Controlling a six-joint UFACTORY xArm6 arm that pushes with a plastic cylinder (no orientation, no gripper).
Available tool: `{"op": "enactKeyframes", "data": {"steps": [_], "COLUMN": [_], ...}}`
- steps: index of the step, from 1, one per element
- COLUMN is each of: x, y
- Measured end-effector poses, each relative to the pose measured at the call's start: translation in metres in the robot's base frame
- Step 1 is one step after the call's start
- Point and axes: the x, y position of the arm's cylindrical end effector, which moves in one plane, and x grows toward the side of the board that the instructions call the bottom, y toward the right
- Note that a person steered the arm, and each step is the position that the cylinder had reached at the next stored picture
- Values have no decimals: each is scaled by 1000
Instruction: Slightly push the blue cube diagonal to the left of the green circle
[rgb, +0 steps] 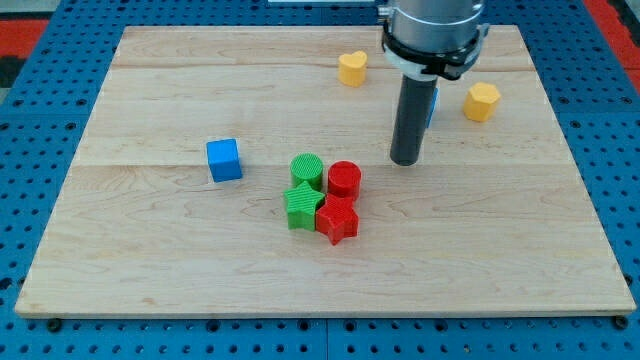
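The blue cube (224, 160) lies on the wooden board left of centre. The green circle (307, 171) stands to its right, in a tight cluster with a red circle (344, 179), a green star (302, 206) and a red star (337, 220). My tip (405, 160) rests on the board to the right of the cluster, a short way from the red circle and far from the blue cube. A second blue block (432, 104) is mostly hidden behind the rod.
A yellow heart-shaped block (352, 68) sits near the view's top centre. A yellow hexagon-like block (481, 101) lies at the upper right. The wooden board (150, 250) rests on a blue perforated table.
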Motion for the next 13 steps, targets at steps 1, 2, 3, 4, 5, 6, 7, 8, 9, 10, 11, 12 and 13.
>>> {"op": "enactKeyframes", "data": {"steps": [1, 2, 3, 4, 5, 6, 7, 8, 9, 10, 11, 12, 13], "x": [-5, -5, -8, -15, -23, -25, -25, -25, -25, -12, 31, 63, 90], "y": [-19, -49, -67, -89, -119, -137, -137, -170, -178, -181, -192, -221, -222]}}
